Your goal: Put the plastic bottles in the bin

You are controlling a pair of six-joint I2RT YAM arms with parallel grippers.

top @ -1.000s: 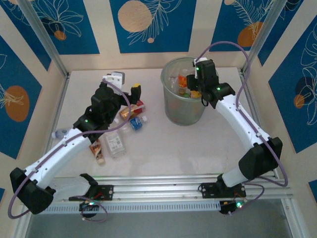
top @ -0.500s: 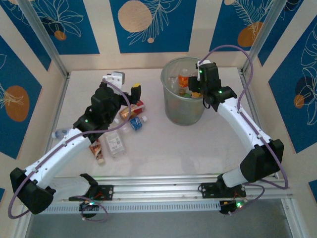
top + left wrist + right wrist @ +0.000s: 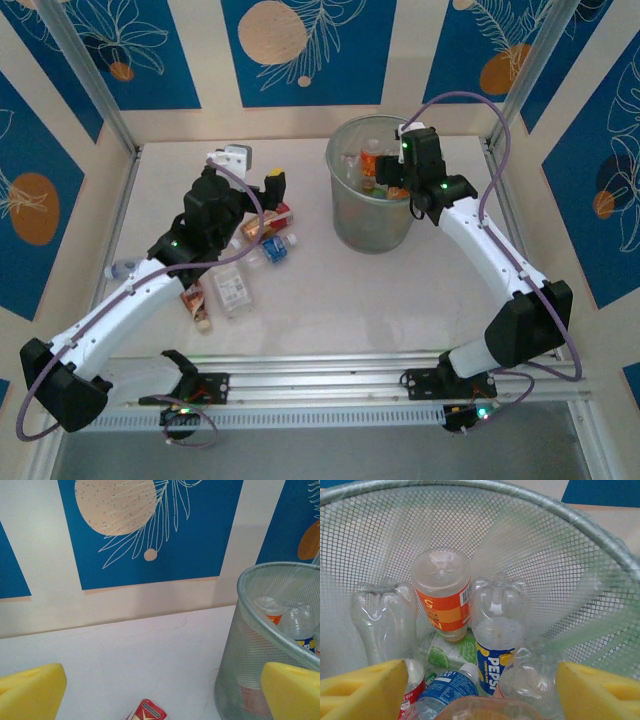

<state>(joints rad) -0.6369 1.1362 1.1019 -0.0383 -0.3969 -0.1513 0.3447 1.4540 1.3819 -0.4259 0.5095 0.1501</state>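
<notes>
Nearest the arm bases, several bottles (image 3: 235, 285) lie loose on the left of the tabletop (image 3: 330, 300), with one clear bottle (image 3: 120, 268) apart at the left edge. Over the cluster's far end hangs the left end effector (image 3: 161, 692), pads wide apart and empty, apparently poised for a pick. Farther right stands the bin (image 3: 345, 140), upright, holding a heap of bottles (image 3: 442, 592). The right end effector (image 3: 480, 692) sits over its mouth so that a drop lands inside; its pads are spread and grasp nothing — a pale-orange bottle (image 3: 485, 709) shows between them, touching neither. The tabletop is pale and matte; behind it rise cream walls with blue leaf-patterned panels (image 3: 300, 50) and metal frame posts (image 3: 85, 75).
</notes>
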